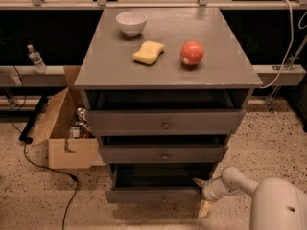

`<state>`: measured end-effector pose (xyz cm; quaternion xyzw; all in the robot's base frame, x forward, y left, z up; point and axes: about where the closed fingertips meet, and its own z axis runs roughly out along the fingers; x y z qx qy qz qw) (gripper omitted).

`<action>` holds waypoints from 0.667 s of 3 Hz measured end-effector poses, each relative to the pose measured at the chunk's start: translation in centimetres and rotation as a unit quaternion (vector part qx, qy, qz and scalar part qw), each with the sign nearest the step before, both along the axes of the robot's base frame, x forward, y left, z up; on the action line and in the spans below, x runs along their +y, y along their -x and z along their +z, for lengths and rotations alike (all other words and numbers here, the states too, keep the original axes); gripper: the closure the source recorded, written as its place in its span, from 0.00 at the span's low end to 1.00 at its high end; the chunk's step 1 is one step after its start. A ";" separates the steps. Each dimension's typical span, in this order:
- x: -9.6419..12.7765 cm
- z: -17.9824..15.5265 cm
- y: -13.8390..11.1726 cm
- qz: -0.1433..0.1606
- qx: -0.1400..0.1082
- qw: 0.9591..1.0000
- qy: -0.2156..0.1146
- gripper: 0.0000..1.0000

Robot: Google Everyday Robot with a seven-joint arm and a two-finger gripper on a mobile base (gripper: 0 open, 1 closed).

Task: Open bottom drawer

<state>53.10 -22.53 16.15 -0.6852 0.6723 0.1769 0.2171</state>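
Observation:
The bottom drawer (156,194) is the lowest grey front of the cabinet (165,80). It stands pulled out, with a dark gap above its front. Its small knob (164,197) shows mid-front. My gripper (202,194) is at the drawer's right front corner, just above the floor. One pale fingertip (197,181) lies by the top of the drawer front and the other (205,209) below it. The fingers stand apart with the drawer front's right end between them. The white arm (268,200) comes in from the lower right.
The middle drawer (163,153) and top drawer (165,121) also stand slightly out. A white bowl (131,22), yellow sponge (148,51) and red apple (192,52) sit on top. A cardboard box (67,128) and a black cable (43,162) lie on the floor at left.

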 end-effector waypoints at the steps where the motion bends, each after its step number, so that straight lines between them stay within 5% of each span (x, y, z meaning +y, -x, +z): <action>1: 0.1 -0.9 2.1 0.006 0.026 1.000 0.005 0.00; 2: 0.1 -0.5 3.6 0.009 0.034 0.999 0.009 0.18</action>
